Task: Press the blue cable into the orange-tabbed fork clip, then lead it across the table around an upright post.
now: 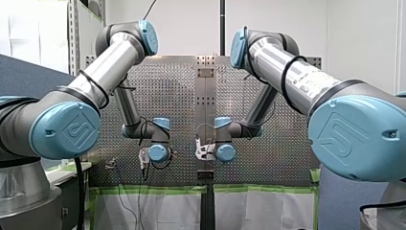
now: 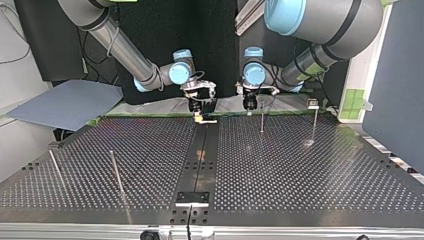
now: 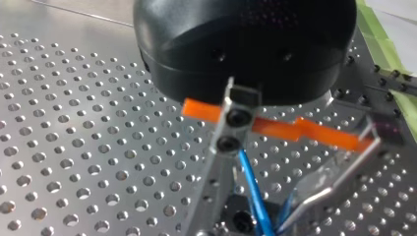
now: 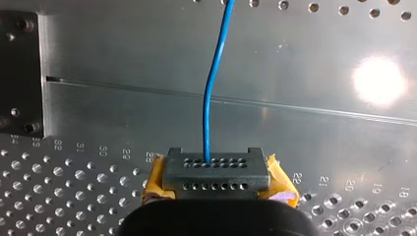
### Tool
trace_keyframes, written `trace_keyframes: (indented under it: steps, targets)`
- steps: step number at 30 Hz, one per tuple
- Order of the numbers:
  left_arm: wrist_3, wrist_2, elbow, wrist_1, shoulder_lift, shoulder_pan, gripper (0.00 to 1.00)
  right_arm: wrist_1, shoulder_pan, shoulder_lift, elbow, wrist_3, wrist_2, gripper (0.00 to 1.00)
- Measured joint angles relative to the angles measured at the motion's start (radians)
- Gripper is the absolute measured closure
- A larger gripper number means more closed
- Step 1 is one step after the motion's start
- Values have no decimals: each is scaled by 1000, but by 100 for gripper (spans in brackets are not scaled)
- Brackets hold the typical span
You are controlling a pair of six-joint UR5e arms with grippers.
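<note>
Blue thin cable point(image 4: 212, 88) runs ahead over the perforated metal surface point(image 4: 74, 196) from my right tool point(image 4: 215, 172) — yellow-padded, closed on a dark block with holes. My left tool point(image 3: 270, 227), black with metal fingers, pinches the cable near its tips — a blurred orange tab point(image 3: 314, 133) lies behind.

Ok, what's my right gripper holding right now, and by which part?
A dark block with holes, clamped by its sides in my right gripper between the yellow pads, the blue cable running ahead from it. Whether that is the cable's end cannot be told.
</note>
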Motion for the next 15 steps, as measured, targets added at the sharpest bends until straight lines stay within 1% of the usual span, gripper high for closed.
trace_keyframes:
  steps: [3,6,10,15]
  targets:
    - [7,0,0,-11,3,-4,100,13,-1,-7,0,-4,2,100]
    - [24,-1,1,-33,16,-9,100,25,-1,-25,0,-6,3,100]
    - [37,-16,1,-68,49,-17,100,48,0,-56,0,-8,6,100]
    - [40,-38,0,-109,91,-30,100,87,4,-97,0,-9,7,100]
